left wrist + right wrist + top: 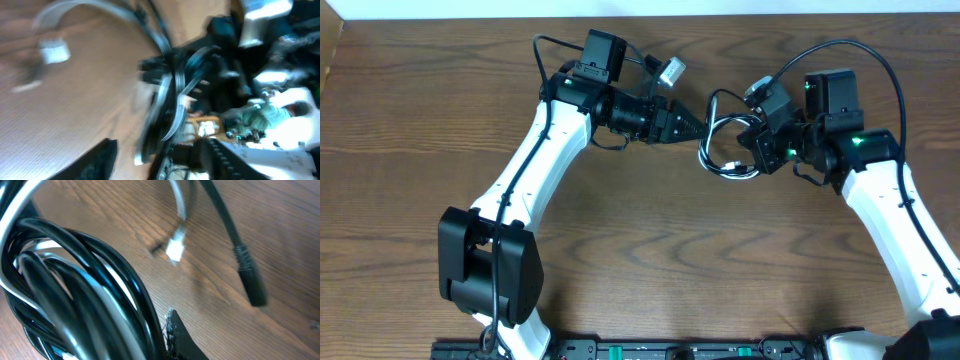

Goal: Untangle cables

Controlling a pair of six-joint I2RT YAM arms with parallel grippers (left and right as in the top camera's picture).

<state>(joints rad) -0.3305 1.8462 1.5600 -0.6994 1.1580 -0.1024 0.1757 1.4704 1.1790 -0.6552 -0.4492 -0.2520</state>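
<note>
The cables (730, 170), one black and one white, are wound together in a tight, glossy coil of interlaced loops at the far middle of the table (620, 260). A small white plug (174, 250) and a dark black plug (250, 280) trail loose beside it, seemingly just above the wood.

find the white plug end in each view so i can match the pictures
overhead: white plug right of centre, at the lower edge of the cable bundle.
left wrist: blurred, upper left.
right wrist: upper middle, right of the bundle.
shared landmark: that black-and-white cable bundle.
</note>
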